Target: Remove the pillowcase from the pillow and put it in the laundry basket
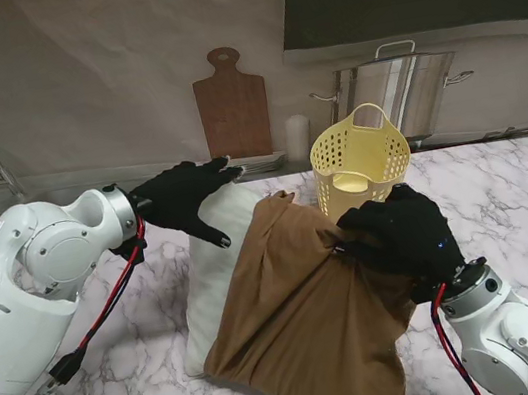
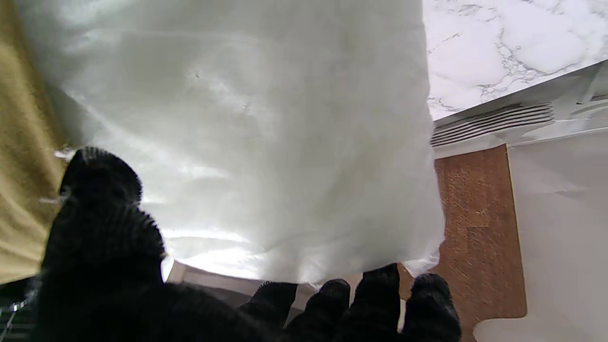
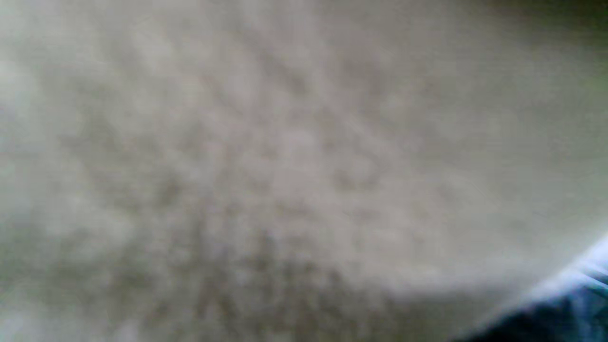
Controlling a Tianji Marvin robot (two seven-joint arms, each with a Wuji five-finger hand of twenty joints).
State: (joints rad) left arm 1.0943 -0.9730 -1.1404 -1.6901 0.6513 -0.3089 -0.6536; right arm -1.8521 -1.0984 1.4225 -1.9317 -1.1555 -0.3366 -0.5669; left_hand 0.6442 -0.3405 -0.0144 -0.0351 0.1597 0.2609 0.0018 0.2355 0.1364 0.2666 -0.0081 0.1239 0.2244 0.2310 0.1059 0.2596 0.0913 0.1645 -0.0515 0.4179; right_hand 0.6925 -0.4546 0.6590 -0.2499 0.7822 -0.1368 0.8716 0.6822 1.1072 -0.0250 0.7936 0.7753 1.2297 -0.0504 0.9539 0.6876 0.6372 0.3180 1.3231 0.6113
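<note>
Your brown pillowcase (image 1: 309, 317) is partly pulled off the white pillow (image 1: 217, 266), held up over the marble worktop (image 1: 516, 186), bunched under your right hand (image 1: 399, 231), whose fingers are clenched on a fold of it. Your left hand (image 1: 183, 199) hovers with its fingers spread at the pillow's bare far corner, gripping nothing. The yellow laundry basket (image 1: 360, 160) stands just beyond your right fingers. The risk: if the left fingers slip off the slick pillow, your pull drags the pillow along and may knock the basket over
</note>
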